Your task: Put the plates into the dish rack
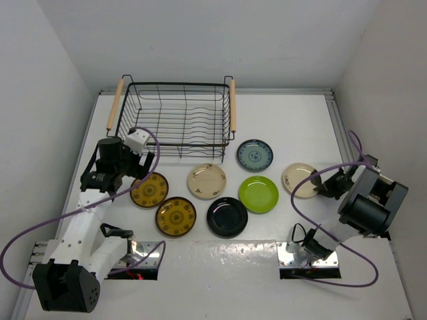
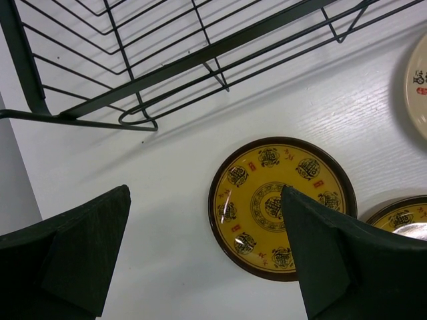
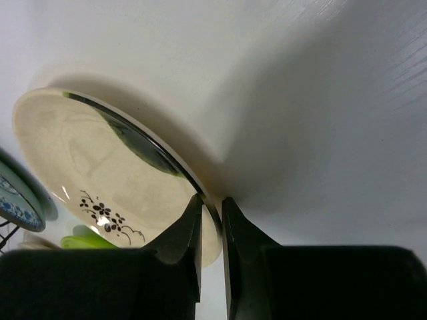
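Observation:
The black wire dish rack (image 1: pixel 177 85) stands at the back with nothing in it. Several plates lie flat in front of it: two mustard plates (image 1: pixel 149 189) (image 1: pixel 176 217), a cream one (image 1: pixel 207 181), a black one (image 1: pixel 227 217), a lime green one (image 1: pixel 258 194), a teal one (image 1: pixel 255 155). A second cream plate (image 1: pixel 299 179) lies furthest right. My right gripper (image 3: pixel 211 199) is shut on that plate's (image 3: pixel 87 167) rim, one finger on each side. My left gripper (image 2: pixel 205 193) hangs open over the upper mustard plate (image 2: pixel 267 193), holding nothing.
A corner of the rack (image 2: pixel 167 67) lies just beyond the left gripper. White walls close the table in on the left, back and right. Purple cables loop beside both arms. The teal plate (image 3: pixel 17 200) and the green plate (image 3: pixel 83 241) lie left of the held plate.

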Available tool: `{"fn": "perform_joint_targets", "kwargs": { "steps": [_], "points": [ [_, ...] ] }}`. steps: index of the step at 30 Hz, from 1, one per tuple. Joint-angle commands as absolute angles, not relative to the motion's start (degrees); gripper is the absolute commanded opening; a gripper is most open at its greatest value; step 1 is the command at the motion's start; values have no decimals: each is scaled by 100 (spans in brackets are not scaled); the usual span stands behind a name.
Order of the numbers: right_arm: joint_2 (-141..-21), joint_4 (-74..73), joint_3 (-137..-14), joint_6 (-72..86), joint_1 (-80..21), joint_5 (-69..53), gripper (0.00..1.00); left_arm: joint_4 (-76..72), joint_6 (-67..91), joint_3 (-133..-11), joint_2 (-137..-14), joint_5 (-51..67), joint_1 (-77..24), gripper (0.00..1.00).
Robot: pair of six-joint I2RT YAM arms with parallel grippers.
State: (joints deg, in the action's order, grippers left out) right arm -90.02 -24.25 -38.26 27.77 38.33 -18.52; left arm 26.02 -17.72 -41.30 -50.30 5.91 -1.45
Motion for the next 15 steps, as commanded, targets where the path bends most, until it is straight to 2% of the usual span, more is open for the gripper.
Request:
{"fn": "perform_joint_targets", "kwargs": {
  "steps": [1,6,9,15],
  "points": [
    [-8825,-2355,-3849,2522,3894,-1538,0,2417,-1749,-4157,-5097,747,-167,100],
    [-8018,-2329,-4173,2487,3639,-1240,0,2364,-1749,-4263,-5159,800,-167,100],
    [-7290,-2128,-4350,2400,3165,-485,0,2303,-1801,-4315,-5273,852,-167,100],
    [-6698,-1855,-4658,2031,2374,509,0,2197,-1802,-4368,-5326,853,-167,100]
  ]
}}
